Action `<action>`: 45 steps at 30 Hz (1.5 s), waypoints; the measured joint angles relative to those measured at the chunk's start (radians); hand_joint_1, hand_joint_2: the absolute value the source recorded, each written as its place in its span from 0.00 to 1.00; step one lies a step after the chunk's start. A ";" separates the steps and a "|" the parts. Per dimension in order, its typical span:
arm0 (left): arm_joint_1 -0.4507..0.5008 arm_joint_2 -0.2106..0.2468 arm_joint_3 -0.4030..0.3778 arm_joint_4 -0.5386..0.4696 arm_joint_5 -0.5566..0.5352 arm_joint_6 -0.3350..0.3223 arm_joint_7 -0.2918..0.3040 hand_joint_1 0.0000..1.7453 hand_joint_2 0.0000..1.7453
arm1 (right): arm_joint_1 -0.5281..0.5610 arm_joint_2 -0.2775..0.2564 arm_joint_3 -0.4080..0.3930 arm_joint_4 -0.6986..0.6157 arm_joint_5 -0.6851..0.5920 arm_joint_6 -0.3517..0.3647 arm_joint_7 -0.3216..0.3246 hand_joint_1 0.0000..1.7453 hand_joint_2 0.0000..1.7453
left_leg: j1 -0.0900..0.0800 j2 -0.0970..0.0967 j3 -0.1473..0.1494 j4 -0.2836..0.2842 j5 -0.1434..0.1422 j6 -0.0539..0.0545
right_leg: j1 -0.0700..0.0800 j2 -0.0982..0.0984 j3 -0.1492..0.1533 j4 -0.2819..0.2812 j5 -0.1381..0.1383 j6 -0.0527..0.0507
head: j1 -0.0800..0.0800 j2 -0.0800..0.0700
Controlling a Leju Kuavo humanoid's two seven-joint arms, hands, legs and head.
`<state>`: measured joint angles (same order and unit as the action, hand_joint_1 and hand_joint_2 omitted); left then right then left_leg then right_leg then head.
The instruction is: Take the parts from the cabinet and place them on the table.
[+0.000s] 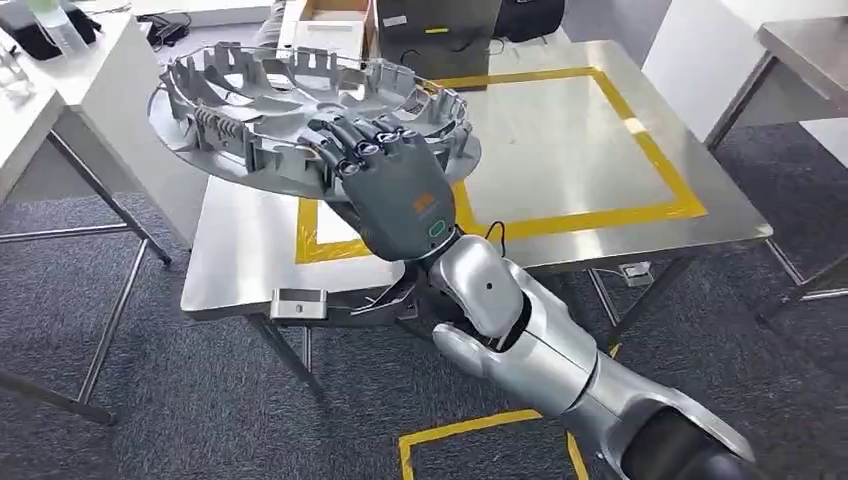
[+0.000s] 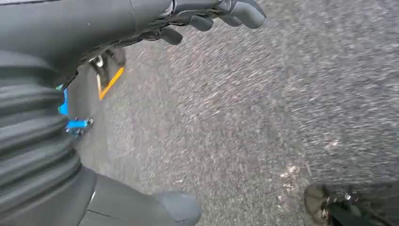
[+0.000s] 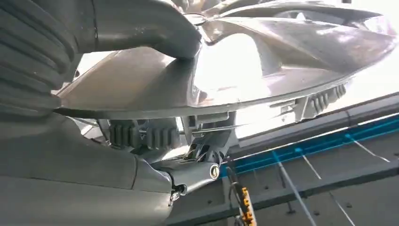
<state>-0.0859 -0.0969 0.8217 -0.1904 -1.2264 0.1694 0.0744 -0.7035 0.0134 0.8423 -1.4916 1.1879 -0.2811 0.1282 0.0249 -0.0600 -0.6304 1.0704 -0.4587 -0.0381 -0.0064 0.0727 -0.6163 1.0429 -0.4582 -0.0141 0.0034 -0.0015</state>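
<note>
The part is a large round silver wheel cover (image 1: 250,100) with ribbed clips around its rim. My right hand (image 1: 395,180) grips its near edge and holds it tilted above the left corner of the steel table (image 1: 600,150). A yellow tape square (image 1: 640,140) marks the tabletop. In the right wrist view the thumb (image 3: 155,28) presses on the shiny face of the cover (image 3: 282,56), with the fingers on the other side of its rim. My left hand (image 2: 155,14) hangs over grey carpet with nothing in it, fingers loosely apart from the thumb.
A white table (image 1: 60,110) stands to the left, close to the cover's far edge. A cardboard box (image 1: 330,25) and dark cases sit behind the steel table. Another steel table (image 1: 810,50) is at the right. Yellow tape (image 1: 470,430) marks the carpet below.
</note>
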 joint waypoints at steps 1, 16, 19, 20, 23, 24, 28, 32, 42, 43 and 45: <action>-0.001 0.000 0.000 0.000 0.000 0.000 0.000 0.00 1.00 | -0.001 0.000 0.000 0.000 -0.001 0.000 0.000 1.00 1.00 | 0.001 -0.007 0.013 -0.021 -0.010 0.003 | 0.002 0.013 -0.007 0.007 -0.002 0.007 | 0.002 0.000; 0.002 -0.002 0.003 -0.001 0.003 0.010 0.010 0.00 1.00 | -0.012 0.004 0.000 0.009 -0.035 0.000 -0.016 1.00 1.00 | -0.015 0.114 0.026 -0.020 -0.019 0.034 | 0.013 -0.091 0.001 -0.002 0.000 0.024 | 0.007 0.000; 0.000 0.002 0.003 -0.001 0.004 0.011 0.019 0.00 1.00 | -0.019 0.009 0.000 0.010 -0.036 -0.001 -0.016 1.00 1.00 | -0.016 0.114 0.028 -0.021 -0.018 0.035 | 0.009 -0.086 0.000 -0.009 0.009 0.030 | 0.008 0.000; 0.000 0.002 0.003 -0.001 0.004 0.012 0.021 0.00 1.00 | -0.020 0.009 0.000 0.011 -0.036 -0.001 -0.016 1.00 1.00 | -0.016 0.113 0.030 -0.024 -0.016 0.030 | 0.010 -0.086 0.000 -0.009 0.008 0.027 | 0.008 0.000; 0.003 0.002 0.003 0.000 0.004 0.011 0.024 0.00 1.00 | -0.025 0.010 0.000 0.013 -0.036 -0.001 -0.016 1.00 1.00 | -0.023 0.111 0.031 -0.046 -0.011 0.048 | 0.003 -0.089 0.009 -0.028 0.016 0.033 | 0.006 0.000; 0.002 0.001 0.003 0.000 0.004 0.011 0.024 0.00 1.00 | -0.024 0.013 0.000 0.013 -0.036 -0.002 -0.017 1.00 1.00 | -0.012 0.113 0.062 -0.087 0.011 0.051 | 0.016 -0.092 0.009 -0.034 0.016 0.033 | 0.007 0.000; 0.000 0.002 0.003 -0.001 0.004 0.012 0.024 0.00 1.00 | -0.033 0.011 0.000 0.019 -0.036 -0.008 -0.018 1.00 1.00 | 0.000 0.113 0.085 -0.119 0.024 0.045 | -0.006 -0.073 -0.084 0.162 -0.075 0.051 | 0.012 0.000; 0.002 0.001 0.003 0.000 0.004 0.011 0.024 0.00 1.00 | -0.029 0.005 0.000 0.026 -0.037 -0.008 -0.018 1.00 1.00 | 0.028 0.109 0.084 -0.088 -0.001 0.009 | -0.037 -0.077 -0.077 0.113 0.007 0.083 | 0.013 0.000; -0.001 0.004 0.003 -0.002 0.002 0.011 0.024 0.00 1.00 | -0.027 0.005 0.001 0.028 -0.037 -0.009 -0.019 1.00 1.00 | 0.031 0.077 0.009 0.097 -0.116 -0.038 | -0.029 -0.063 -0.020 0.025 -0.006 0.010 | 0.010 0.000; 0.000 0.004 0.003 -0.002 0.002 0.011 0.024 0.00 1.00 | -0.027 0.005 0.001 0.028 -0.036 -0.009 -0.021 1.00 1.00 | 0.024 0.071 -0.043 0.187 -0.149 -0.033 | -0.025 -0.061 -0.018 0.025 -0.009 0.005 | 0.010 0.000; 0.003 0.005 0.003 -0.002 0.002 0.011 0.024 0.00 1.00 | -0.026 0.005 0.002 0.028 -0.036 -0.009 -0.021 1.00 1.00 | 0.012 0.068 -0.109 0.278 -0.149 -0.017 | -0.013 -0.053 -0.012 0.025 -0.015 -0.004 | 0.010 0.000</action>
<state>-0.0825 -0.0923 0.8251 -0.1926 -1.2242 0.1808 0.0988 -0.7300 0.0179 0.8438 -1.4637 1.1517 -0.2903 0.1072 0.0370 0.0083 -0.7395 1.3487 -0.6082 -0.0551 -0.0190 0.0197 -0.6279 1.0681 -0.4732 -0.0180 0.0137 -0.0015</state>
